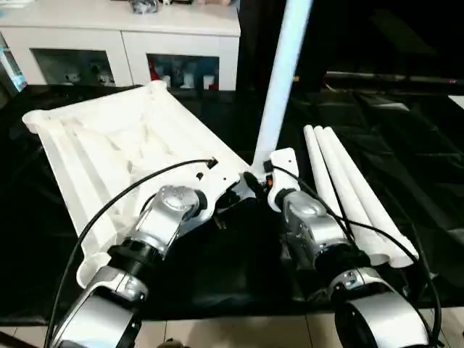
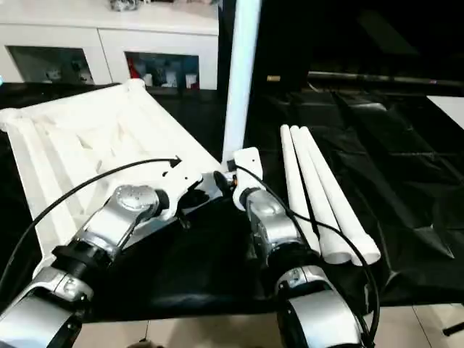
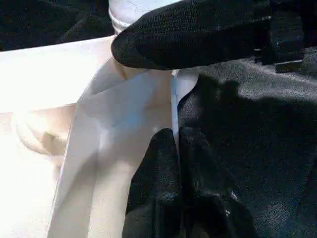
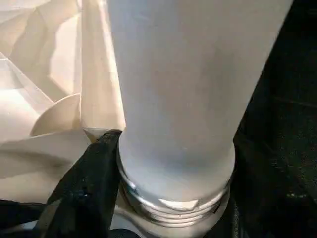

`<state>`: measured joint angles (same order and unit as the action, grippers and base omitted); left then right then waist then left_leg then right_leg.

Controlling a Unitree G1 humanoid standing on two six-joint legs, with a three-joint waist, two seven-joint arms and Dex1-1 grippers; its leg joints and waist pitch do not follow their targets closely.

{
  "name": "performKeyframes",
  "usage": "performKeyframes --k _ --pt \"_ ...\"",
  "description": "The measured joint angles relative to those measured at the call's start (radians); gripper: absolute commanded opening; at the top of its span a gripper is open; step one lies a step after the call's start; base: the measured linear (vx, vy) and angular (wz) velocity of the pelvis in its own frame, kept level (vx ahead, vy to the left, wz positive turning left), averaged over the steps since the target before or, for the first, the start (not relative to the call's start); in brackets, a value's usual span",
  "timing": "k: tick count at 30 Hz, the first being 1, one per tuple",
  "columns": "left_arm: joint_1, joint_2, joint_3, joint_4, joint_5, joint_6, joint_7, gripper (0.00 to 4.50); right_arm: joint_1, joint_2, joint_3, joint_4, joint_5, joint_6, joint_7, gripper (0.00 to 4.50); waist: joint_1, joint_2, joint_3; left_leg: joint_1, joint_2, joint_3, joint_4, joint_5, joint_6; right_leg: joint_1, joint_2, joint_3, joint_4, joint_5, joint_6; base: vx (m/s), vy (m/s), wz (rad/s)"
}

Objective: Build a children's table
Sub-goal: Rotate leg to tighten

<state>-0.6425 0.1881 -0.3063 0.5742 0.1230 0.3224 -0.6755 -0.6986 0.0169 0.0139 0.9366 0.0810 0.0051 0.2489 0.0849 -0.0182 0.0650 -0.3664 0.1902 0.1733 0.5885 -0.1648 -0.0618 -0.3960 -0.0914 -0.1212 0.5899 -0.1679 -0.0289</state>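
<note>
Lying ribs-up on the black-draped table (image 1: 406, 145), the white tabletop (image 1: 109, 152) sits on the left, slanting from the far left twd the near centre. One tube leg (image 1: 279, 80) stands upright at its near right corner socket; the right wrist view shows the leg's threaded collar (image 4: 173, 198) just at the socket mouth, whether fully seated I can't tell. Three more legs (image 1: 351, 192) lie side by side on the cloth to the right, touching each other, thin ends far, wide ends near.

Right gripper (image 1: 262, 177) is at the base of the standing leg, fingers spread around it; one black finger (image 4: 91, 178) lies against the leg just above the collar, so it grasps the upright leg. Left gripper (image 1: 235, 190) is just beside it on the left, over the tabletop's near right corner; its fingers (image 3: 166, 168) are pressed together, pinching the tabletop's thin edge wall between them, tips where it meets the cloth. Right gripper's finger also crosses the left wrist view next to the leg.

Far left, behind the table, a white glass-door cabinet (image 1: 123, 36).
</note>
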Motion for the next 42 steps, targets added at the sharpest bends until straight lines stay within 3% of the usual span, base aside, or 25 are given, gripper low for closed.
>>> performKeyframes --k 5,15,19,30,33,34,39,40,42 --pt "0.007 0.026 -0.004 -0.002 -0.008 -0.047 -0.047 0.00 0.024 -0.051 0.013 -0.033 0.012 -0.010 0.149 3.91 0.004 0.000 0.000 -0.001 0.000 0.000 -0.001 0.000 0.000 -0.002 0.000 0.000 0.002 0.005 -0.001 0.000 0.000 0.00" --pt "0.090 0.164 -0.003 -0.110 -0.080 -0.141 -0.293 0.00 0.112 -0.233 0.113 -0.234 0.031 0.028 0.568 3.91 0.019 0.001 -0.001 -0.002 0.001 0.000 -0.009 0.000 0.000 -0.005 0.001 0.000 0.008 0.008 0.000 0.000 0.000 0.00" --pt "0.109 0.206 -0.010 -0.139 -0.101 -0.165 -0.388 0.00 0.112 -0.256 0.142 -0.260 0.031 0.028 0.651 3.91 0.028 0.002 -0.001 -0.002 0.001 0.002 -0.008 0.000 0.000 -0.005 0.001 0.001 0.006 0.007 -0.001 0.000 0.000 0.00" --pt "0.122 0.229 -0.011 -0.148 -0.119 -0.171 -0.434 0.00 0.118 -0.292 0.174 -0.276 0.022 0.033 0.743 3.91 0.029 0.002 -0.001 -0.001 0.001 0.003 -0.008 0.000 0.000 -0.004 0.000 0.002 0.007 0.007 -0.001 0.000 0.000 0.00" --pt "0.122 0.230 -0.011 -0.148 -0.120 -0.171 -0.435 0.00 0.118 -0.294 0.178 -0.276 0.023 0.033 0.744 3.75 0.028 0.002 -0.001 -0.001 0.001 0.003 -0.008 0.000 0.000 -0.004 0.000 0.002 0.007 0.007 -0.001 0.000 0.000 0.00" --pt "0.122 0.230 -0.011 -0.148 -0.120 -0.171 -0.435 0.00 0.118 -0.293 0.178 -0.276 0.023 0.034 0.748 3.48 0.028 0.002 -0.001 -0.002 0.001 0.003 -0.008 0.000 0.000 -0.004 0.000 0.002 0.007 0.007 -0.001 0.000 0.000 0.00" --pt "0.122 0.231 -0.011 -0.148 -0.120 -0.171 -0.436 0.00 0.118 -0.288 0.178 -0.276 0.031 0.049 0.759 3.33 0.028 0.002 -0.001 -0.002 0.001 0.003 -0.007 0.000 0.000 -0.004 0.000 0.002 0.007 0.007 -0.001 0.000 0.000 0.00" --pt "0.122 0.232 -0.011 -0.148 -0.121 -0.171 -0.436 0.00 0.119 -0.286 0.178 -0.276 0.031 0.050 0.759 3.06 0.028 0.002 -0.001 -0.002 0.001 0.003 -0.007 0.000 0.000 -0.004 0.000 0.002 0.008 0.007 -0.001 0.000 0.000 0.00" --pt "0.123 0.232 -0.010 -0.148 -0.121 -0.170 -0.436 0.00 0.120 -0.282 0.177 -0.276 0.031 0.050 0.758 2.95 0.028 0.001 -0.001 -0.001 0.001 0.003 -0.007 0.000 0.000 -0.005 0.001 0.002 0.008 0.007 -0.001 0.000 0.000 0.00"
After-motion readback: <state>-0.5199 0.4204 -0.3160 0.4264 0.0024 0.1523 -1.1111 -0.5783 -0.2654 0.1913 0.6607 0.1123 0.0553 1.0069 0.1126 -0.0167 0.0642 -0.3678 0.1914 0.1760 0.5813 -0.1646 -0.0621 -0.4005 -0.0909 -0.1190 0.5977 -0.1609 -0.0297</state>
